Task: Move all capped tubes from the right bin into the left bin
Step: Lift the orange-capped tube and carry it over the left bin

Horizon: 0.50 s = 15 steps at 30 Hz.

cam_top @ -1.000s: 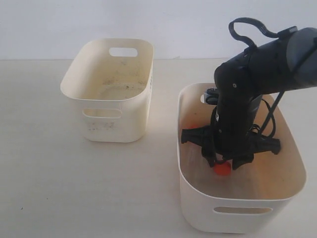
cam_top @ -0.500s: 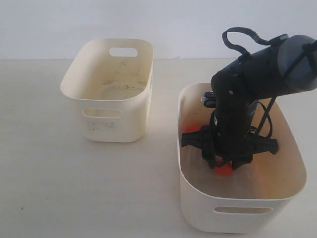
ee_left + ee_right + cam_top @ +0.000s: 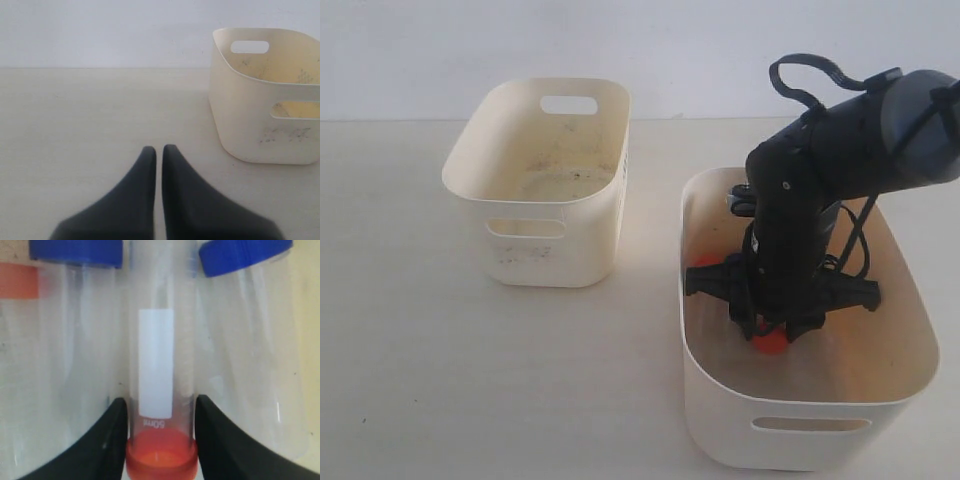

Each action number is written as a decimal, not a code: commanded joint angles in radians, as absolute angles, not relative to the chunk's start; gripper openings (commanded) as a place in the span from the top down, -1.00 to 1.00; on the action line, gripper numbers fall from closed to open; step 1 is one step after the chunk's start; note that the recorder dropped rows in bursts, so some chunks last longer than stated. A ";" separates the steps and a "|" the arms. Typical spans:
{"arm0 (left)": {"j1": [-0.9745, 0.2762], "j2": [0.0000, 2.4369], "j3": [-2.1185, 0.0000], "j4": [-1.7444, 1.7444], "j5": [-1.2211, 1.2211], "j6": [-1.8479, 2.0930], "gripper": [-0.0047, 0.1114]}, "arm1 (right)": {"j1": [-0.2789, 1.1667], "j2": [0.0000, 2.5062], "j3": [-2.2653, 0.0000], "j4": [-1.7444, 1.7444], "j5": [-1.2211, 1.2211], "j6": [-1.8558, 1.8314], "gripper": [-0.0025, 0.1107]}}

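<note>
Nearest the right wrist camera: the orange-red cap (image 3: 160,457) of the labelled tube (image 3: 156,365), low inside the right bin (image 3: 800,410). Pinched just past that cap by the right gripper (image 3: 161,402), with a black finger touching the clear wall on each side; closed on the tube, and judging by the exterior view not yet raised off the floor. Just beside it, one on each flank, two tubes with blue caps (image 3: 75,252) (image 3: 245,252). At the edge, a second orange-red cap (image 3: 17,280). All four capped tubes therefore in the right bin.

Farther off across the table (image 3: 420,350), the left bin (image 3: 550,250): dark smudges inside, no tube seen. Out beside it, low over bare tabletop, the left gripper (image 3: 159,155), fingers almost together with nothing between.

Progress, as a judgement: nothing delivered, the first pick just taken, four carries and drops left.
</note>
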State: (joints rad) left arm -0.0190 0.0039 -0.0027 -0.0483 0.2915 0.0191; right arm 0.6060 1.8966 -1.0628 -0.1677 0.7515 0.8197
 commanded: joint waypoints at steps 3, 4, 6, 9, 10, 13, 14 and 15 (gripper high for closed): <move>-0.021 0.000 0.000 -0.057 0.295 0.017 0.85 | 0.597 1.882 -1.059 -0.187 0.828 0.812 0.96; -0.021 0.000 0.000 -0.057 0.295 0.017 0.85 | 0.597 1.871 -1.059 -0.187 0.835 0.812 0.96; -0.021 0.000 0.000 -0.057 0.295 0.017 0.85 | 0.597 1.843 -1.059 -0.187 0.837 0.812 0.96; -0.021 0.000 0.000 -0.057 0.295 0.017 0.85 | 0.597 1.786 -1.059 -0.187 0.832 0.812 0.96; -0.021 0.000 0.000 -0.057 0.295 0.017 0.85 | 0.597 1.765 -1.059 -0.187 0.826 0.814 0.96; -0.021 0.000 0.000 -0.057 0.295 0.017 0.85 | 0.597 1.707 -1.059 -0.188 0.833 0.816 0.96; -0.021 0.000 0.000 -0.057 0.295 0.017 0.85 | 0.597 1.688 -1.059 -0.190 0.838 0.816 0.96; -0.021 0.000 0.000 -0.057 0.295 0.017 0.85 | 0.597 1.672 -1.059 -0.192 0.846 0.816 0.96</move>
State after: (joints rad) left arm -0.0190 0.0039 -0.0027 -0.0483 0.2915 0.0191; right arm 0.6060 1.7288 -1.0628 -0.1717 0.8127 0.8158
